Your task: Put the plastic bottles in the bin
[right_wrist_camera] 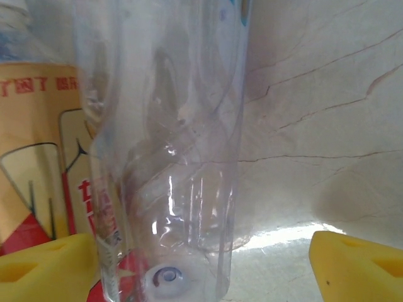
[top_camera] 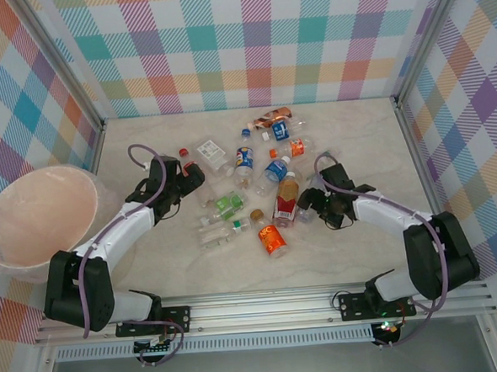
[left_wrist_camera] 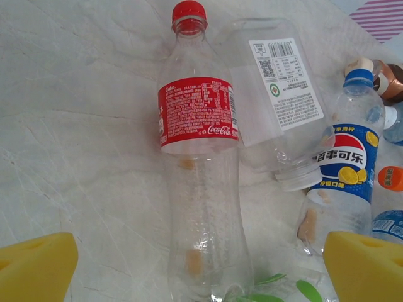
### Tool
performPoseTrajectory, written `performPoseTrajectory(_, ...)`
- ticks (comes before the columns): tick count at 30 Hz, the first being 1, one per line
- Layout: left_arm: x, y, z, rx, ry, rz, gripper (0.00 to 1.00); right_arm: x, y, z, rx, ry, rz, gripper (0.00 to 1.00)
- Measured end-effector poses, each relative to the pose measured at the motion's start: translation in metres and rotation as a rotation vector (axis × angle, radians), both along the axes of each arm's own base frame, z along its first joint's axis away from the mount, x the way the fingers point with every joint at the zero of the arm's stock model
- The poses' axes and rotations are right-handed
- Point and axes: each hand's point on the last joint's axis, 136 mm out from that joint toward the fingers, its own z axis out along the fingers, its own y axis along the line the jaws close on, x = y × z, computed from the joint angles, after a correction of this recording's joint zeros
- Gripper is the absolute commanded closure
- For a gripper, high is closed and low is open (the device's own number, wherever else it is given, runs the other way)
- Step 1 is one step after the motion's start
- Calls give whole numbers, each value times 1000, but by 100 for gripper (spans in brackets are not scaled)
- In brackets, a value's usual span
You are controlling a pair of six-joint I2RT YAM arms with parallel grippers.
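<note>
Yellow pads (left_wrist_camera: 38, 267) of the left hand (left_wrist_camera: 201, 270) are closest to the lens. They are spread wide, one each side of the cola bottle (left_wrist_camera: 198, 157) near its base. I see no contact on either side, so nothing is clamped.

In the top view the left hand (top_camera: 187, 176) is at the edge of the heap nearest the bin (top_camera: 37, 172). The straddle looks deliberate. The bottle lies flat on the worktop (top_camera: 364, 137) with its long axis running away from the wrist, so closing across the body is the easy grab. It also suits this arm, since the bin is on its side.

Right hand (right_wrist_camera: 201, 267): pads also apart. A clear bottle (right_wrist_camera: 167, 157) runs through the gap, against or overlapping one pad and well off the other. Not gripped, I'd say. In the top view the right hand (top_camera: 315, 204) is at the side of the heap farthest from the bin, so a bottle taken there probably has the longer carry.

Counts:
- bin: 1. The interior looks bare, 0 bottles in it.
- plastic bottles (top_camera: 244, 159): about 12, all on the worktop and well apart from the bin. Overlap in the heap makes that ±1.
- left wrist view: 3 mostly whole. These are the cola bottle, a white-label bottle (left_wrist_camera: 277, 100) and a blue-label bottle (left_wrist_camera: 343, 170). Scraps of more show at the edge.
- hands: 2, both lined up on a bottle, neither closed.

My read is pre-grasp on both arms, with the task barely started.
</note>
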Motion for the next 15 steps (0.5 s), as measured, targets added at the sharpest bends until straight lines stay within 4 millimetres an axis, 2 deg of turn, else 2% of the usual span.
performPoseTrajectory(3,0,-2,0,-7,3,-8,0,-2,0,-9,-20,26,3,18)
performPoseTrajectory(8,-4,-4,-2,-13,26,-21,0,-2,-13,-15,-93,27,-17,24)
performPoseTrajectory(15,-8,-7,-4,-23,48,-37,0,-1,-20,-23,-177,33,59,31)
